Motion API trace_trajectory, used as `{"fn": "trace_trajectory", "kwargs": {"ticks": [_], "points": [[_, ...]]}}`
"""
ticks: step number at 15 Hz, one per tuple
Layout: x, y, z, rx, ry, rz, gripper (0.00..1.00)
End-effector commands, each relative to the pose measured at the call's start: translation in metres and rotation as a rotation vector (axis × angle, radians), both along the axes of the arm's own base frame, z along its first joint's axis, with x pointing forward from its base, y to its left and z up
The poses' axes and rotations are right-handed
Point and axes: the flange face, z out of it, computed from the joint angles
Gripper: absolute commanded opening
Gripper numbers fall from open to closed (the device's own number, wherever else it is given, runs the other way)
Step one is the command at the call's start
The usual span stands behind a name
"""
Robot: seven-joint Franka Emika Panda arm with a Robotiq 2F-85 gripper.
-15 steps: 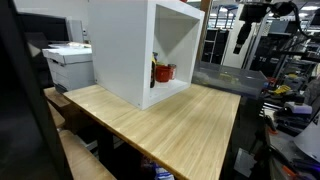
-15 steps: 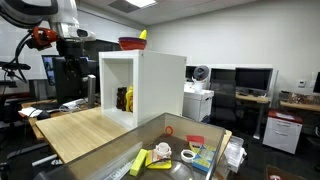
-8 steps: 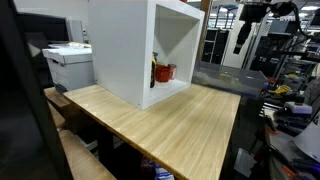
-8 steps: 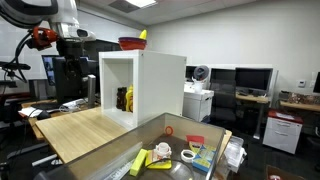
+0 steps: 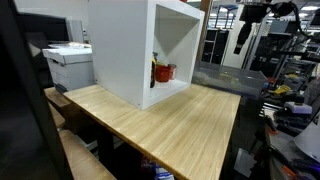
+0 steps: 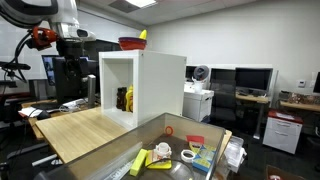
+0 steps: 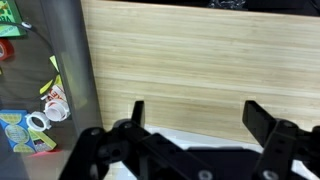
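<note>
High above the table [image 7: 200,60], the gripper [image 7: 198,125] hangs with its two black fingers [image 7: 135,118] spread wide apart, and nothing is between them. The wrist view looks straight down on the light wood, and a white strip shows low between the fingers (I cannot tell what it belongs to).

In an exterior view the arm [image 6: 55,25] stands up at the far side of the table, near the top of the box [image 6: 160,85] but apart from it. The box is white, open to the front, and stands upright on the wood. On its top sits a red bowl [image 6: 130,43] with something yellow in it. The gripper touches neither the bowl nor the box.

Inside the box, at the back of its floor, stand a few small things [image 5: 160,72], red and yellow; they are too small to name.

At the near edge of the table is a clear bin [image 6: 215,135]. It holds a tape roll [image 6: 188,155] and some coloured packets beside it. The same roll shows at the left edge of the wrist view. Behind the box stands a white storage unit [image 5: 68,60], off the table.
</note>
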Motion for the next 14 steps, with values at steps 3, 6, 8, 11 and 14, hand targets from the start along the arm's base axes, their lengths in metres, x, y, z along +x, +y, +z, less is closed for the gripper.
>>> {"fn": "trace_trajectory", "kwargs": {"ticks": [3, 6, 8, 11, 14], "points": [[-0.036, -0.051, -0.006, 0.049, -0.005, -0.042, 1.0], [-0.062, -0.1, -0.002, 0.034, -0.002, -0.082, 1.0], [-0.088, -0.145, 0.01, 0.025, 0.026, -0.123, 1.0], [-0.101, -0.169, 0.018, 0.045, 0.01, -0.174, 1.0], [-0.101, -0.177, 0.022, 0.054, -0.004, -0.184, 1.0]]}}
